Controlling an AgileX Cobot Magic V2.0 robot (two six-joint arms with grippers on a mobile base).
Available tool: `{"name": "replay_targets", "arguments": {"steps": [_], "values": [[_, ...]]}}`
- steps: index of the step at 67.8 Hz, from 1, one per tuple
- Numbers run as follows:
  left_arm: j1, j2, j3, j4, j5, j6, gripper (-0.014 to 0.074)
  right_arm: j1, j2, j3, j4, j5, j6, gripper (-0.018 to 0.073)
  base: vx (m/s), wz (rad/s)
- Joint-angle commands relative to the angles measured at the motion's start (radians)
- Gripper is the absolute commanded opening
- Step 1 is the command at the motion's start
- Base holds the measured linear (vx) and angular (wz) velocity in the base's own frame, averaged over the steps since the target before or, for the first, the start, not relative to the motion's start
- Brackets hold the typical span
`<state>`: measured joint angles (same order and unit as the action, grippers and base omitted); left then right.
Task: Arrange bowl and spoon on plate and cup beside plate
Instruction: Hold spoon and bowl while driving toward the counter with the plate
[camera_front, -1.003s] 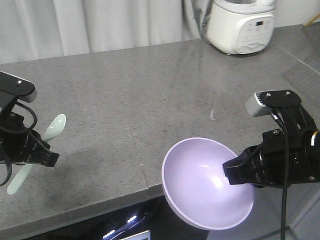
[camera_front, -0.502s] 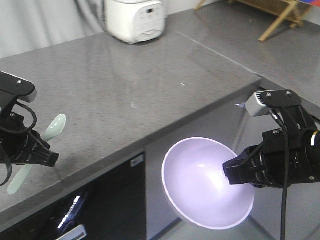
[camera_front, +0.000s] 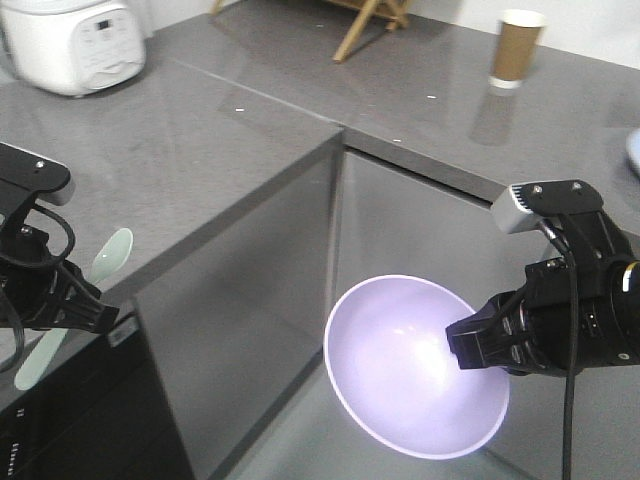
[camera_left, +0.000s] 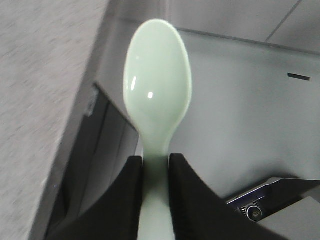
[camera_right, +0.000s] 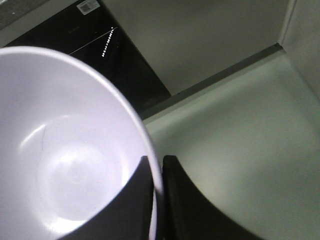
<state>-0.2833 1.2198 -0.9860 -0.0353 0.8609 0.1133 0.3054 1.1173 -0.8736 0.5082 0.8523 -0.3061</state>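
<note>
Grey speckled worktop (camera_front: 230, 130) runs in two legs that meet at a corner. Plain grey panels stand below it, with a dark cabinet front (camera_front: 90, 420) at lower left. White rice cooker (camera_front: 75, 45) sits on the far left leg. Cup (camera_front: 516, 48) stands upright on the far right leg, well apart from both arms. Wooden frame (camera_front: 370, 25) shows behind, at the top edge.

Left tool (camera_left: 155, 165) is closed down on the spoon (camera_left: 159, 85) at its neck, head pointing away, held in the air off the worktop edge. Right tool (camera_right: 157, 170) pinches the rim of the bowl (camera_right: 65, 150), one finger inside and one outside. The bowl is tilted with its mouth toward the camera, in front of the grey panels.

Against half a second ago, the whole background has slid left: the cooker has gone from top centre to the corner, and the cup is newly in view. Tools, spoon and bowl sit at the same spots in frame.
</note>
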Motion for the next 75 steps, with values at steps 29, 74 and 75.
{"name": "replay_targets", "arguments": {"steps": [29, 74, 75], "values": [[-0.007, -0.026, -0.022, -0.011, -0.048, -0.008, 0.0083, -0.002, -0.02, -0.027, 0.027, -0.04, -0.006, -0.0001, -0.01, -0.38], [-0.007, -0.026, -0.022, -0.011, -0.048, -0.008, 0.0083, -0.002, -0.02, -0.027, 0.027, -0.04, -0.006, -0.0001, 0.06, -0.18], [-0.007, -0.026, -0.022, -0.011, -0.048, -0.008, 0.0083, -0.002, -0.02, -0.027, 0.027, -0.04, -0.006, -0.0001, 0.08, -0.22]]}}
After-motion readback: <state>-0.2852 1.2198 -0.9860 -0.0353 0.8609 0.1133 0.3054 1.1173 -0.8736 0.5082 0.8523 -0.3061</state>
